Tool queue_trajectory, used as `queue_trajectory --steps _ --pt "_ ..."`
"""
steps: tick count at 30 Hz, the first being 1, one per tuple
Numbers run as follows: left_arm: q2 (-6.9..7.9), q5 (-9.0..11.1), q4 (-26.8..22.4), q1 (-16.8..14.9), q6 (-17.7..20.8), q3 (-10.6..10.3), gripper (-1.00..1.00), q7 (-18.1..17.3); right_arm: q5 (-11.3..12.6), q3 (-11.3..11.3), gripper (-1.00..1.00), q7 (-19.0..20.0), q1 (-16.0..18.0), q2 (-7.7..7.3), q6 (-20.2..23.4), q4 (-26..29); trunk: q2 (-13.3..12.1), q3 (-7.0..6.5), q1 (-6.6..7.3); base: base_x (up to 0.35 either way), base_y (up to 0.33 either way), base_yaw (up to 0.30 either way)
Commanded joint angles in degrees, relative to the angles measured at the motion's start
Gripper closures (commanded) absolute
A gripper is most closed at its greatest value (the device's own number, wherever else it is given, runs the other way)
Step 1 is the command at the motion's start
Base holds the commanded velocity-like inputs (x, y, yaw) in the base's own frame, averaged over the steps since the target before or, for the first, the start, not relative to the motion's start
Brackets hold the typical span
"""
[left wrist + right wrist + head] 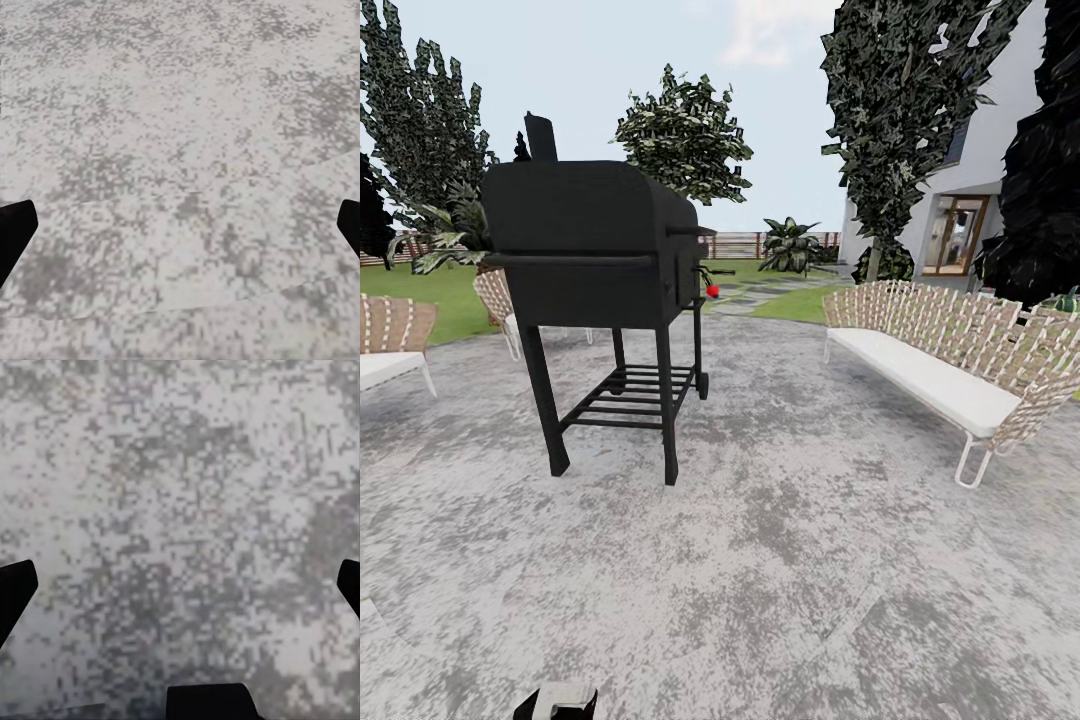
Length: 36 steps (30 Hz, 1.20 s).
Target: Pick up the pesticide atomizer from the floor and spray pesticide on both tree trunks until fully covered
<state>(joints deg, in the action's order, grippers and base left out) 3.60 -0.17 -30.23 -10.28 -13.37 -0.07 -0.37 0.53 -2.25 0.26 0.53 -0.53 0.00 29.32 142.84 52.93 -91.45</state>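
Note:
I stand on a grey mottled stone patio (780,560) at the edge of the garden lawn (450,300). A tiny red spot (712,290) shows at the right side of a black grill; it may be the pesticide atomizer or part of the grill, too small to tell. A leafy tree crown (685,135) rises behind the grill, its trunk hidden. A pale trunk (873,262) stands under dark foliage at right. My left gripper (180,232) and right gripper (180,592) hang open over bare paving, holding nothing.
The black grill (595,260) on legs stands ahead at centre-left. A woven bench with a white cushion (950,370) lines the right. Another woven seat (390,340) is at the left edge. A house (960,210) and a slat fence (735,243) lie beyond.

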Motion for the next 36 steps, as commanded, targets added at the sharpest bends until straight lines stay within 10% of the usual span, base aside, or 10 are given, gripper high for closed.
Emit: queue_trajectory --steps 1,36 --pt "0.00 0.0 0.0 0.0 0.0 0.0 -1.00 0.0 0.0 0.0 -1.00 0.0 0.0 0.00 0.0 0.0 0.0 0.00 0.00 0.000 0.000 0.000" --pt "0.22 0.2 0.0 0.0 0.0 0.8 -1.00 0.3 -0.1 0.0 -1.00 0.0 0.0 0.02 0.0 0.0 0.0 0.00 0.00 0.228 -0.179 0.000"
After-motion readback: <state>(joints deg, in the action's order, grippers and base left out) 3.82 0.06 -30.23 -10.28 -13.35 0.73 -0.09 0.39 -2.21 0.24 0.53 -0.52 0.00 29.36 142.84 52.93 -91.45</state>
